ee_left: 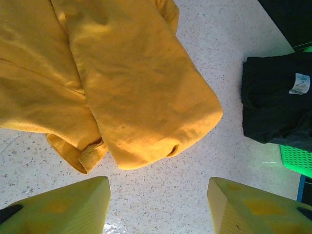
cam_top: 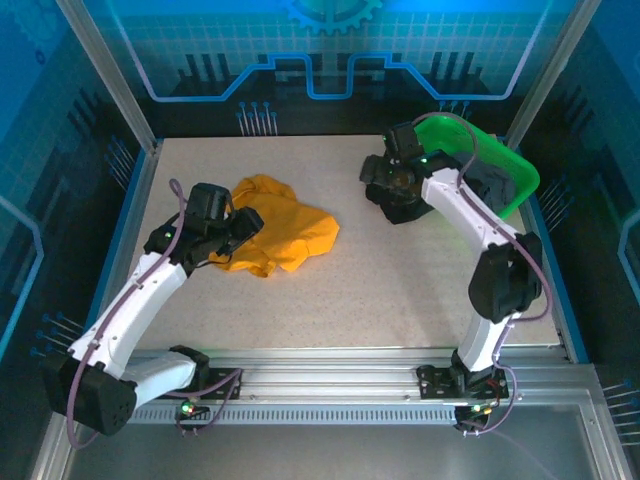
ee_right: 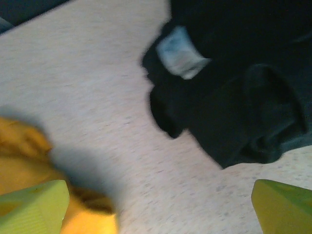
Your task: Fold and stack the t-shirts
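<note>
One orange-yellow t-shirt [cam_top: 275, 232] lies crumpled on the left half of the table [cam_top: 380, 290]. One black garment [ee_left: 273, 107] hangs over the rim of the one green basket [cam_top: 515, 170], whose contents cannot be made out. The left gripper [ee_left: 158, 187] hangs part open and the right gripper [ee_right: 160, 187] hangs spread wide, each pinching nothing.

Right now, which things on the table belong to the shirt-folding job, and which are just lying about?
Job:
crumpled bright orange-yellow cloth t-shirt
black cloth garment with white label, likely another shirt
green plastic basket

Lying about:
nothing
</note>
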{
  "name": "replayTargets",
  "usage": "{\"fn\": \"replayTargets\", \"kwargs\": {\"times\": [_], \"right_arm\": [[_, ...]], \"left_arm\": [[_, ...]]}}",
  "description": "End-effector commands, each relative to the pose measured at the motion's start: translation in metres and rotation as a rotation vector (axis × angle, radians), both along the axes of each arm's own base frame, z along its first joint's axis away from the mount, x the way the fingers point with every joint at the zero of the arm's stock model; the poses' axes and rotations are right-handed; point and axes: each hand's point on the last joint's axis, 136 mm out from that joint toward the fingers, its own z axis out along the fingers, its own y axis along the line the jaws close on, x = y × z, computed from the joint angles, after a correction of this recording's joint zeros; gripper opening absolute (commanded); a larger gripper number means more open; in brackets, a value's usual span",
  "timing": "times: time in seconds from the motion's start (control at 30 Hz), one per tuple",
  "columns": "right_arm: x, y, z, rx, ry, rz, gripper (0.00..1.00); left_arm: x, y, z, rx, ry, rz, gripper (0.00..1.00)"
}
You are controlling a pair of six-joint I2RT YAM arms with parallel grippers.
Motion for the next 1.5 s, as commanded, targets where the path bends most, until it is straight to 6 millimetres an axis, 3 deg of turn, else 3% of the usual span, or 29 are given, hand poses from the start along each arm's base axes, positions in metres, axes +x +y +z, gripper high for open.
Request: {"fn": "replayTargets", "kwargs": {"times": [0.0,0.17,0.27,0.3,0.4,0.47,0.5,0.63,0.77,0.83,0.93,1.0,1.1,1.13,1.2,1.27,1.37,1.47], "right_arm": [[0.009,-0.018,-0.055,-0.034,0.13,-0.111,0.98],[0.032,-0.019,-0.099,-0.043,0.223,-0.145,0.97],[0.038,-0.019,-0.113,-0.057,0.255,-0.156,0.86],[0.039,-0.02,-0.116,-0.059,0.259,-0.159,0.79],[0.046,-0.028,-0.11,-0.069,0.228,-0.165,0.34],[0.053,-0.036,-0.087,-0.087,0.162,-0.157,0.06],[0.056,-0.039,-0.074,-0.095,0.13,-0.156,0.0],[0.064,-0.058,0.013,-0.106,-0.071,-0.166,0.0],[0.06,-0.096,0.105,-0.083,-0.255,-0.252,0.0],[0.058,-0.122,0.138,-0.092,-0.313,-0.314,0.0],[0.054,-0.162,0.168,-0.159,-0.348,-0.43,0.0],[0.053,-0.182,0.168,-0.199,-0.33,-0.494,0.0],[0.056,-0.197,0.146,-0.211,-0.256,-0.53,0.0],[0.058,-0.198,0.136,-0.203,-0.227,-0.521,0.05],[0.061,-0.192,0.113,-0.172,-0.161,-0.488,0.35],[0.061,-0.181,0.098,-0.145,-0.111,-0.433,0.55],[0.054,-0.161,0.099,-0.162,-0.106,-0.35,0.64],[0.035,-0.136,0.112,-0.184,-0.141,-0.281,0.65]], "left_arm": [[-0.009,-0.001,0.0,-0.017,0.015,0.001,0.57],[-0.014,0.002,0.003,-0.011,0.011,0.003,0.57],[-0.018,0.006,0.004,-0.003,0.006,0.009,0.57],[-0.019,0.007,0.005,0.0,0.004,0.011,0.57],[-0.021,0.009,0.005,0.004,-0.001,0.014,0.57],[-0.021,0.01,0.005,0.005,-0.003,0.015,0.57],[-0.021,0.01,0.005,0.003,-0.004,0.014,0.57],[-0.016,0.008,0.003,-0.006,-0.006,0.013,0.56],[-0.009,0.001,-0.001,-0.024,0.003,-0.001,0.56],[-0.005,-0.002,-0.004,-0.036,0.009,-0.007,0.56],[0.001,-0.007,-0.007,-0.052,0.016,-0.016,0.55],[0.003,-0.01,-0.008,-0.059,0.02,-0.022,0.55],[0.004,-0.011,-0.007,-0.062,0.02,-0.024,0.55],[0.004,-0.01,-0.007,-0.058,0.021,-0.023,0.55],[0.002,-0.008,-0.006,-0.047,0.025,-0.022,0.56],[-0.001,-0.004,-0.005,-0.028,0.031,-0.016,0.58],[-0.005,0.008,-0.005,-0.004,0.059,0.013,0.61],[-0.008,0.033,-0.006,0.03,0.095,0.084,0.63]]}}
